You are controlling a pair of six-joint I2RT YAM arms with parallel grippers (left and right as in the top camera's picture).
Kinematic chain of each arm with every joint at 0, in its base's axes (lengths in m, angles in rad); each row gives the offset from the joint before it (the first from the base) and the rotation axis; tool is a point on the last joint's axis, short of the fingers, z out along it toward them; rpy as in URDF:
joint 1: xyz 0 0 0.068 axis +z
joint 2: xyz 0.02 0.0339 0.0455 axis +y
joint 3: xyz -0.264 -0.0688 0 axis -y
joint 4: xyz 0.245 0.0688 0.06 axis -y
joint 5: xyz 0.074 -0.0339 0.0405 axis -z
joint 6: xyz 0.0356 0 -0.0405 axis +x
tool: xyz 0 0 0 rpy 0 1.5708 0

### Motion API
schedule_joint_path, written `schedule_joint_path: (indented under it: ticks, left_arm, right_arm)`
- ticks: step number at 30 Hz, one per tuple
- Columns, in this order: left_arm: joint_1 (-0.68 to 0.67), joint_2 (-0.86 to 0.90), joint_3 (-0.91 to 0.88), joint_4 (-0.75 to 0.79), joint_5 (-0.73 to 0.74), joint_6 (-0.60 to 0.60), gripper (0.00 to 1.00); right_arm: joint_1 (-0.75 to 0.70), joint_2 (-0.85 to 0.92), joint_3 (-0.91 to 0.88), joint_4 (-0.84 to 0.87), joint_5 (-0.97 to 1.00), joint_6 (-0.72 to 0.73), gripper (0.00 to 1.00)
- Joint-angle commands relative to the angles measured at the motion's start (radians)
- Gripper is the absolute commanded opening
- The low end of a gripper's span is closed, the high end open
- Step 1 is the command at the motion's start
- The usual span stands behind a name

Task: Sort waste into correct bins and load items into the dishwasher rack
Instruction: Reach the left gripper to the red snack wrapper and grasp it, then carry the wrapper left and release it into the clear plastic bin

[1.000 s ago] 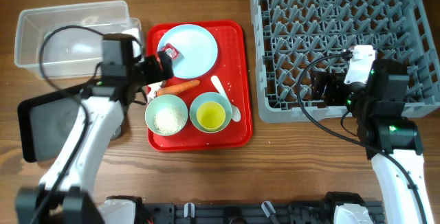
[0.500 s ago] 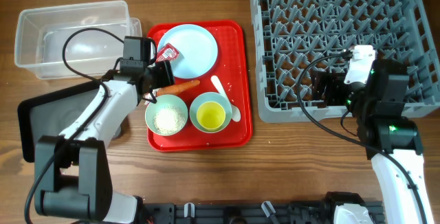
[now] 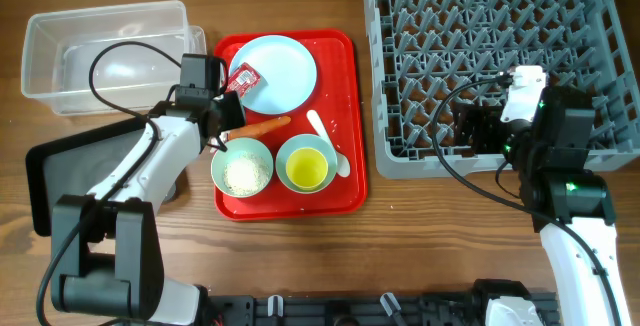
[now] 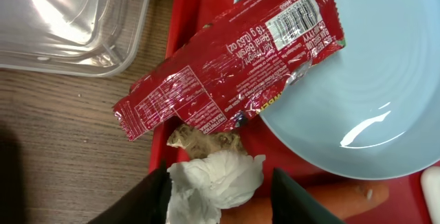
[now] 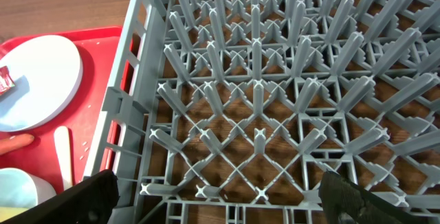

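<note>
L end effector (image 4: 218, 174): fingers apart, straddling tissue (image 4: 210, 186) on tray (image 4: 194, 1) edge, between wrapper (image 4: 234, 66) and carrot (image 4: 309, 202); set for a pinch, I judge | tub (image 4: 69, 18): just beside tray, likely drop | R end effector (image 5: 218, 183): apart, empty, over rack (image 5: 275, 80), waiting for dishes

Overhead feed looks bright and even on my end, with only soft shadows on the counter (image 3: 300, 261) under the arms. The left wrist cam catches white glare off the clear tub (image 4: 75, 25) and a streak on the pale blue plate (image 4: 385, 80), but the red wrapper (image 4: 234, 73) print reads sharp. The left fingers (image 4: 141, 203) and right fingers (image 5: 96, 193) are dark, soft blobs, while the dishwasher rack (image 5: 275, 100) is crisp.
</note>
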Motion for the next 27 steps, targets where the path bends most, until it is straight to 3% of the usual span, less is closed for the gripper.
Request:
schedule_joint_path:
  ticks: [1, 3, 10, 15, 20, 27]
  left_arm:
    - [-0.005, 0.013, 0.013, 0.0, -0.021, 0.002, 0.36]
    - [-0.005, 0.013, 0.013, -0.001, -0.021, 0.002, 0.29]
    - [-0.005, 0.016, 0.011, -0.001, -0.02, 0.002, 0.25]
    - [-0.005, 0.018, 0.011, 0.005, -0.02, 0.002, 0.04]
    - [-0.004, 0.007, 0.02, 0.027, -0.02, 0.002, 0.04]
    - [0.036, -0.164, 0.112, 0.051, -0.075, 0.002, 0.04]
  right_arm:
    - [0.004, 0.006, 0.024, 0.004, 0.014, 0.014, 0.95]
    - [0.004, 0.006, 0.024, 0.003, 0.014, 0.014, 0.95]
    - [0.004, 0.006, 0.024, 0.004, 0.014, 0.014, 0.95]
    - [0.004, 0.006, 0.024, 0.006, 0.014, 0.014, 0.95]
    - [0.004, 0.006, 0.024, 0.006, 0.014, 0.014, 0.95]
    - [0.004, 0.006, 0.024, 0.006, 0.014, 0.014, 0.95]
